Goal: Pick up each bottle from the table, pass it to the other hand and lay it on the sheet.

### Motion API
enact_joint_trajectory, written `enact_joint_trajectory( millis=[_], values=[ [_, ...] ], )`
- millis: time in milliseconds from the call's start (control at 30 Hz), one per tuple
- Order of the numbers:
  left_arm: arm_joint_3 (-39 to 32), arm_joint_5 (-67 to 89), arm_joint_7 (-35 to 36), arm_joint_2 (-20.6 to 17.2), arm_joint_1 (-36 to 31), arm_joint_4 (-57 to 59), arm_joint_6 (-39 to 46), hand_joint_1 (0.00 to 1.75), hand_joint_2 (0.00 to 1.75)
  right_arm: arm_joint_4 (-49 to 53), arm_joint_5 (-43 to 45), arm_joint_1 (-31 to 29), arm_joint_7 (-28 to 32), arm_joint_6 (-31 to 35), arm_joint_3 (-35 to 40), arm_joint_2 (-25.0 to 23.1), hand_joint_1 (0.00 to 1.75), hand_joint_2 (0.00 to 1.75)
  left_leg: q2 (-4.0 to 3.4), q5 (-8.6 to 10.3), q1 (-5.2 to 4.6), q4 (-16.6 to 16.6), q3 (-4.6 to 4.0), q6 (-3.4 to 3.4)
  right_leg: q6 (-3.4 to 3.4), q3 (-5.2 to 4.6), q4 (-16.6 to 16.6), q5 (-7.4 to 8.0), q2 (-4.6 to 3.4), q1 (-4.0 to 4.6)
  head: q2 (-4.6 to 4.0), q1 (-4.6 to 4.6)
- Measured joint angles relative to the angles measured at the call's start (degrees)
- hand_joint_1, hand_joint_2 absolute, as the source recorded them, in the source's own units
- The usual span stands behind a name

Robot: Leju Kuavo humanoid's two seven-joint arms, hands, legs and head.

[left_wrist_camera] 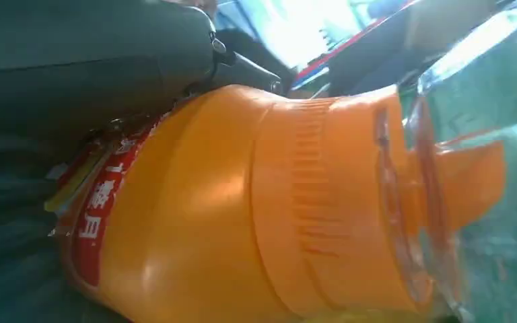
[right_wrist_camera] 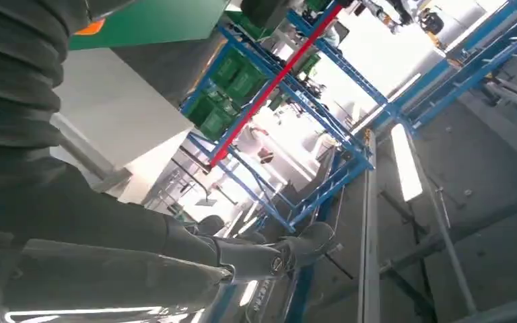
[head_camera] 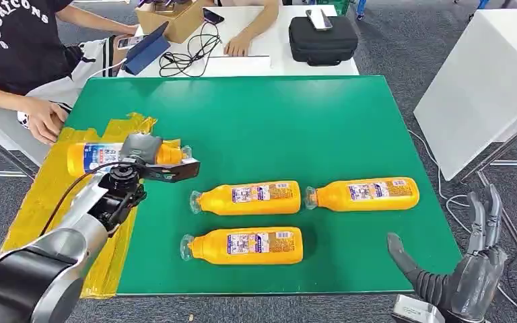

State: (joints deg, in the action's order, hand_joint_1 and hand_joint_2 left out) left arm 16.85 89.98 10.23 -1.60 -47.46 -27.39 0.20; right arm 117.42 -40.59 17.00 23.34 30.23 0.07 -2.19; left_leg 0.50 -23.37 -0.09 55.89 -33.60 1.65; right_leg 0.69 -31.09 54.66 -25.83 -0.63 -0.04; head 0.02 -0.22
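Left hand (head_camera: 149, 161) grasps an orange bottle (head_camera: 97, 156) over the yellow sheet (head_camera: 47, 202), frame left. Right hand (head_camera: 468, 269) released, fingers spread, lower right off the green table (head_camera: 276, 128). Grey carpet (head_camera: 390, 40) surrounds.

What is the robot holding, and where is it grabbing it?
The left hand grips an orange bottle around its upper body, near the neck, over the yellow sheet. The right hand holds nothing, its fingers spread.
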Motion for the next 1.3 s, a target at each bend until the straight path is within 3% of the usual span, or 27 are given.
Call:
enact_joint_trajectory(
  millis=[367, 400, 433, 633, 1133, 1300],
  values=[
    [-6.09, -0.02, 1.36, -2.79, 1.54, 1.86, 0.79, 1.75, 1.75, -1.40, -0.22, -2.88, -0.76, -0.55, 0.41, -0.04, 0.00, 1.75, 0.00, 0.01, 0.00, -0.01, -0.02, -0.01, 0.00, 0.00, 0.01, 0.00, 0.01, 0.00, 0.00, -0.02],
    [-6.80, -0.02, 1.11, -3.21, 1.80, 1.94, 1.07, 0.44, 1.75, -1.66, -0.20, -3.25, -0.85, -0.55, 0.52, -0.02, 0.00, 1.75, -0.01, 0.01, 0.00, -0.01, -0.02, -0.01, 0.00, 0.00, 0.02, 0.00, 0.01, 0.00, 0.00, 0.00],
    [-7.43, -0.02, 0.96, -3.61, 2.04, 2.01, 1.25, 0.00, 1.75, -1.95, -0.11, -3.61, -0.94, -0.55, 0.61, -0.02, 0.00, 1.75, -0.01, 0.00, 0.01, -0.01, -0.02, -0.01, 0.00, 0.01, 0.02, 0.00, 0.01, 0.00, 0.00, 0.00],
    [-10.93, -0.42, -2.47, -5.27, 4.03, 2.10, 2.65, 0.00, 1.75, -4.02, 0.94, -5.91, -1.14, -0.66, 1.64, 0.35, 0.00, 1.75, 0.03, 0.01, 0.01, -0.01, -0.02, -0.01, -0.01, 0.00, 0.01, -0.01, 0.01, 0.00, 0.00, 0.00],
    [-15.67, -3.10, -9.90, -5.24, 6.43, 2.10, 4.53, 0.00, 1.75, -7.43, 2.12, -8.35, -0.98, -1.16, 2.54, 1.27, 0.00, 1.75, 0.02, 0.01, 0.00, -0.01, -0.01, -0.01, -0.01, -0.01, 0.01, -0.01, 0.01, 0.00, 0.00, 0.00],
    [-16.81, -6.55, -15.54, -4.98, 6.83, 2.10, 5.38, 0.00, 1.75, -8.28, 2.78, -8.83, -0.77, -1.27, 2.54, 1.53, 0.00, 1.75, 0.02, 0.01, 0.00, -0.01, -0.01, -0.01, -0.01, -0.01, 0.01, -0.01, 0.01, 0.00, 0.00, 0.00]
  ],
)
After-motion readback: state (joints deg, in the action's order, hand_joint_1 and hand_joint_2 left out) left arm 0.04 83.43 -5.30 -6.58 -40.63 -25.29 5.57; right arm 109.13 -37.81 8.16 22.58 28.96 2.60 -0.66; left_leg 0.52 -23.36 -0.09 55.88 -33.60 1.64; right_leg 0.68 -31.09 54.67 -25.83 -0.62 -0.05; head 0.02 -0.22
